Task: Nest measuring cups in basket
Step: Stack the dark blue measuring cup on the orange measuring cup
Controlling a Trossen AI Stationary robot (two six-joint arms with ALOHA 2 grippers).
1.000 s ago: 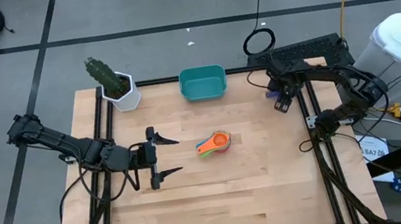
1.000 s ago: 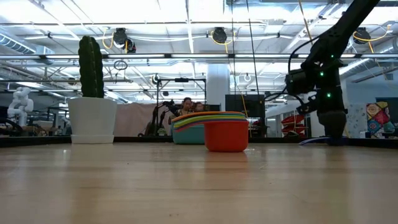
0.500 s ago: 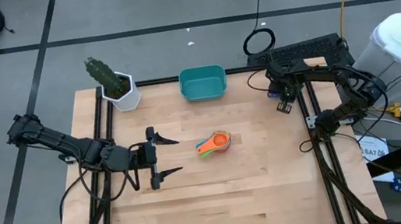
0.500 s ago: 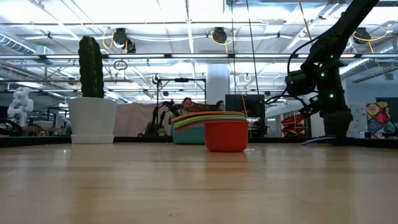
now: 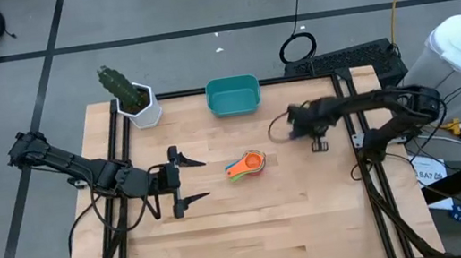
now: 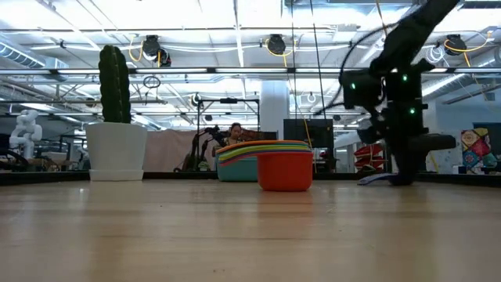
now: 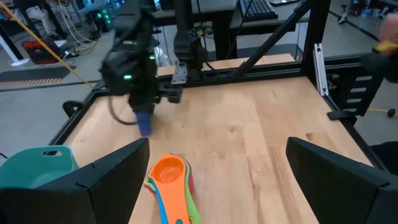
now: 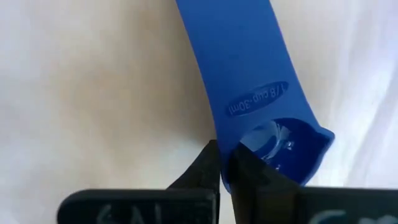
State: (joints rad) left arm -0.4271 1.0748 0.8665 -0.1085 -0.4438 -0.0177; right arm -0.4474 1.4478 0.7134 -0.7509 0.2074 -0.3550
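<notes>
A stack of nested measuring cups (image 5: 245, 165), orange on top and red at the bottom (image 6: 283, 171), rests on the table's middle. The teal basket (image 5: 233, 96) stands at the far edge. My right gripper (image 5: 296, 129) hovers right of the stack, shut on a small blue measuring cup (image 8: 261, 93), which also shows in the left wrist view (image 7: 144, 124). My left gripper (image 5: 186, 182) is open, left of the stack, its fingers pointing at the stack (image 7: 171, 180). My right gripper pinches the blue cup between its two fingers (image 8: 210, 163) at the bowl's rim (image 8: 231, 146), beside where the handle joins. The fingers point down from above, and the handle (image 8: 236, 56) reaches away from them. Whether the cup is clear of the table I cannot tell.
A white pot with a cactus (image 5: 131, 98) stands at the far left corner. A dark keyboard (image 5: 352, 59) lies beyond the far right corner. The table's black frame rails (image 5: 361, 142) run along its left and right sides. People (image 6: 235, 131) show in the room behind.
My right gripper has swung from the table's right rail toward the left, nearer the stack, taking the blue cup with it. The stack has stayed where it was.
</notes>
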